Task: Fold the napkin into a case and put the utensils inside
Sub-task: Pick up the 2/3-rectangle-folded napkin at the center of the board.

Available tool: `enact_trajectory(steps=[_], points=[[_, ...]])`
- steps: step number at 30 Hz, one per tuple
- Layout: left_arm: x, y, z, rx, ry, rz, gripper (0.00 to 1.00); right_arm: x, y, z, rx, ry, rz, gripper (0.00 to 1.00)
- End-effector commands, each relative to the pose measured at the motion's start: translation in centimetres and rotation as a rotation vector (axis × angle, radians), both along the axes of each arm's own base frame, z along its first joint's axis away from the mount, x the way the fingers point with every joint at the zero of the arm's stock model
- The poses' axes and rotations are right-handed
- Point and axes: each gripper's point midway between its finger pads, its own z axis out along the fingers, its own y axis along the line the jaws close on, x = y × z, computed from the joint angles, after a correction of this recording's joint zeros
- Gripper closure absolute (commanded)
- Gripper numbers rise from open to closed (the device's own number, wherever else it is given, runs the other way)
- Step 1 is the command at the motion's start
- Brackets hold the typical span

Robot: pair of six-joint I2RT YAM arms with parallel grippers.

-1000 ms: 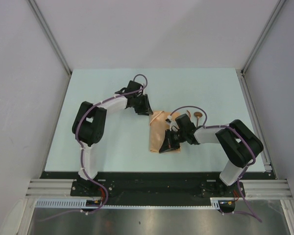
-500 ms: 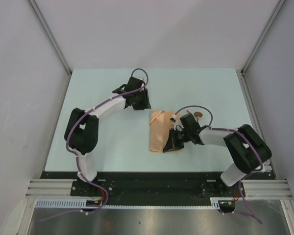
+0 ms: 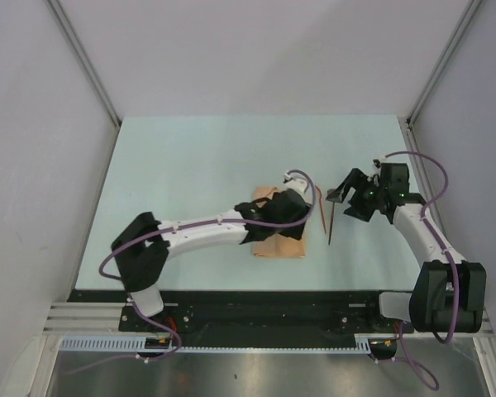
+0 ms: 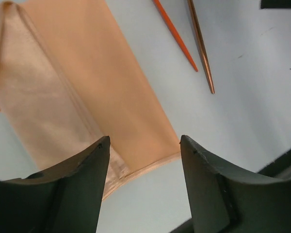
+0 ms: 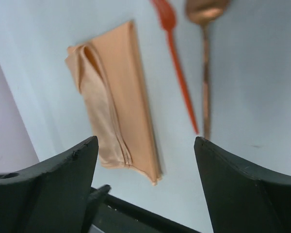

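Folded napkin (image 5: pixel 119 97) laid flat on the counter (image 5: pixel 262 97), utensils (image 5: pixel 205 82) set just beside it, left jaws and right jaws held spread, nothing pinched

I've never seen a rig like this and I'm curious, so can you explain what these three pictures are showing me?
Two robot arms are bolted to a table. The wide picture looks down from above: the left arm reaches over a folded peach napkin, and the right arm is off to the side. The other two pictures come from wrist cameras; the dark shapes at the bottom are each gripper's own fingers. Beside the napkin lie a spoon and a red fork. The left gripper and right gripper are open, holding nothing.
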Motion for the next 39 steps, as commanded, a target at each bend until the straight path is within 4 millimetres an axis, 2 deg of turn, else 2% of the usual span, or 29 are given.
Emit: enact_trajectory(steps=[1,2,3,4,5,6,8,13,17,24,30,34,37,39], points=[[-0.2,-2.8,-1.4,0.185,-0.158,0.035,0.34,0.4,-3.8,0.8,-0.055,0.022,-0.117,0.13],[-0.4,-4.1,-0.8,0.184,-0.173,0.025,0.34,0.6,-4.7,1.1,-0.079,0.004,-0.145,0.12],[-1.3,-4.1,-1.9,0.245,-0.173,0.017,0.34,0.7,-4.9,1.3,-0.079,0.003,-0.158,0.11],[-1.6,-4.4,-3.8,0.297,-0.161,0.004,0.34,0.6,-5.1,1.4,-0.077,0.001,-0.163,0.12],[-1.9,-5.5,-3.5,0.295,-0.16,0.005,0.35,0.5,-5.0,1.6,-0.072,-0.007,-0.162,0.11],[-2.1,-4.9,-4.3,0.35,-0.154,0.009,0.35,0.3,-4.9,1.5,-0.066,-0.008,-0.161,0.11],[-2.6,-5.2,-5.3,0.402,-0.143,0.008,0.36,0.2,-4.8,1.3,-0.062,-0.016,-0.157,0.11],[-3.6,-5.5,-6.1,0.44,-0.163,0.007,0.37,0.0,-4.4,1.4,-0.054,-0.034,-0.138,0.11],[-4.5,-4.7,-6.9,0.496,-0.18,0.022,0.39,-0.1,-4.2,1.1,-0.047,-0.029,-0.131,0.11],[-5.2,-4.9,-8.4,0.484,-0.142,-0.013,0.55,0.0,-3.2,0.3,-0.07,-0.031,-0.094,0.11],[-5.3,-4.3,-9.2,0.466,-0.093,-0.026,0.65,0.5,-1.5,-0.5,-0.027,-0.025,-0.02,0.1],[-5.5,-3.7,-9.7,0.432,-0.063,-0.042,0.71,1.2,-1.2,-0.3,-0.014,-0.048,0.0,0.02],[-5.3,-3.3,-9.7,0.423,-0.04,-0.041,0.79,1.7,-0.5,0.0,0.008,-0.074,0.032,0.0],[-5.4,-3.6,-8.6,0.381,-0.018,-0.051,0.87,1.8,0.3,-0.2,0.031,-0.083,0.066,0.0]])
